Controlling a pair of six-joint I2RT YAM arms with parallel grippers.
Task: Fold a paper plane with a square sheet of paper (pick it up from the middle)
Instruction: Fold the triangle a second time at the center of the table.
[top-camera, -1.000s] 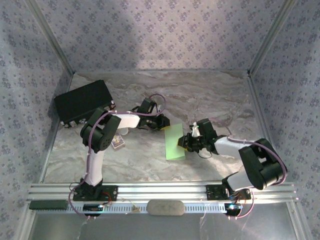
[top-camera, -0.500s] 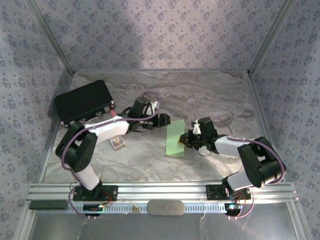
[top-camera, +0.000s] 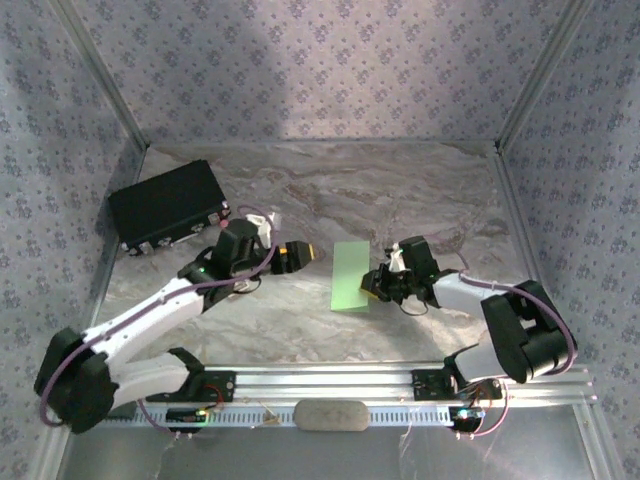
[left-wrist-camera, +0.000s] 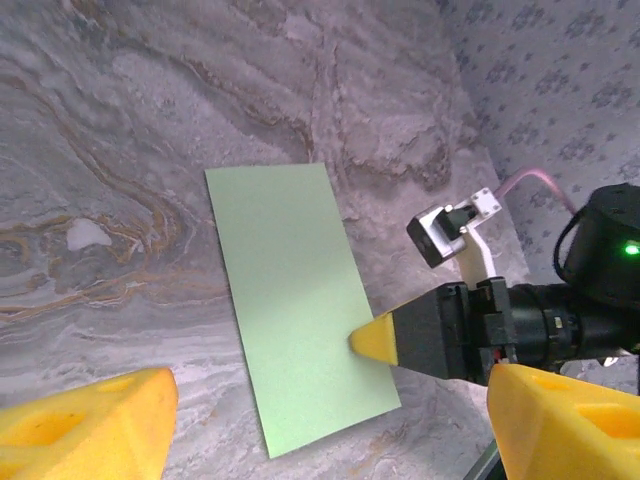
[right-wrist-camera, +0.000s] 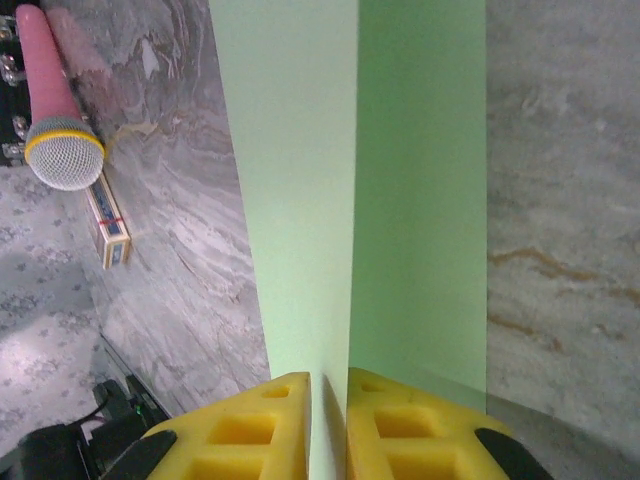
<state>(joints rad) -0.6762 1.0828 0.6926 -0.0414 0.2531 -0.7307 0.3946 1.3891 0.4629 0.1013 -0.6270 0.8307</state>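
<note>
The square sheet of paper (top-camera: 349, 276) lies on the marble table as a pale-green rectangle, folded in half lengthwise. My right gripper (top-camera: 373, 285) is shut on its right long edge, near the front corner. In the right wrist view the paper (right-wrist-camera: 300, 180) runs away from the yellow fingers (right-wrist-camera: 250, 420), pinched between them at my right gripper (right-wrist-camera: 328, 385). My left gripper (top-camera: 306, 254) stands open to the left of the sheet, apart from it. From the left wrist the paper (left-wrist-camera: 290, 290) lies flat, with the right gripper's yellow tip (left-wrist-camera: 372, 338) on its edge and my left gripper (left-wrist-camera: 332, 400) spread wide.
A big black box (top-camera: 165, 205) stands at the back left. A pink microphone (right-wrist-camera: 50, 100) and a small card box (right-wrist-camera: 108, 230) lie left of the paper. Metal frame rails and patterned walls close in the table.
My left gripper has opened and drawn back to the left, off the paper, rising well above the table. The sheet has settled flatter. The right gripper has stayed on the edge.
</note>
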